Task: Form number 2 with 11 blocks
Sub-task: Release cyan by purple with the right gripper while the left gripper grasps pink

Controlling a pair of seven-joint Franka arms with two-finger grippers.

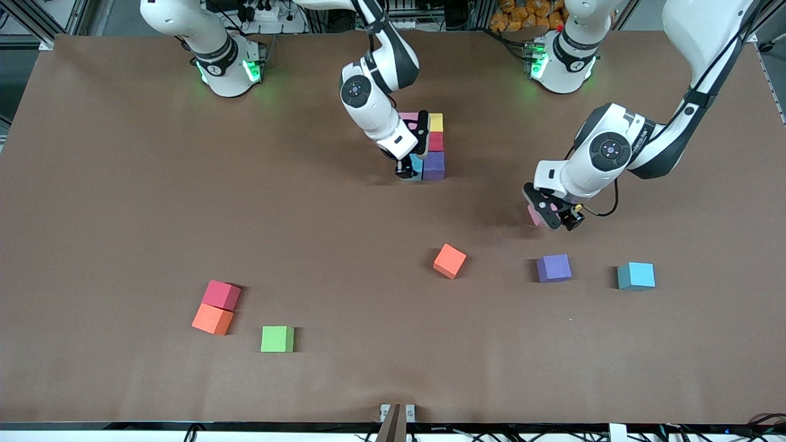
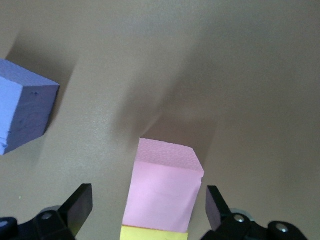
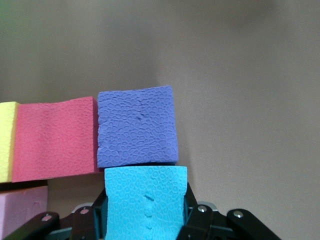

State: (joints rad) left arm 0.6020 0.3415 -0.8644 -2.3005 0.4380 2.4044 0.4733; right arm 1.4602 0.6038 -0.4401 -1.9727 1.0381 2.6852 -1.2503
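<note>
Right claw (image 3: pixel 145 220) pinches a light blue foam cube (image 3: pixel 145 200), seating it against the purple cube (image 3: pixel 137 125) of the partial digit at the counter's (image 1: pixel 123 184) twelve o'clock edge; it should release only once flush. Left claw (image 2: pixel 145 210), spread, straddles a pink foam cube (image 2: pixel 162 192). Loose cubes: two orange, one red, green, purple, light blue.

Brown matte desk (image 1: pixel 153 202) covering nearly the whole front view, surface smooth, faint creases near the edge closest to the front camera. Small metal bracket (image 1: pixel 396 412) clamped at the middle of that edge. Cables (image 1: pixel 645 433) running along below it. Power strip with plugs (image 1: pixel 261 11) past the desk by the right arm's end. Pile of orange items (image 1: pixel 522 15) past the desk nearer the left arm's end; kind unclear.
</note>
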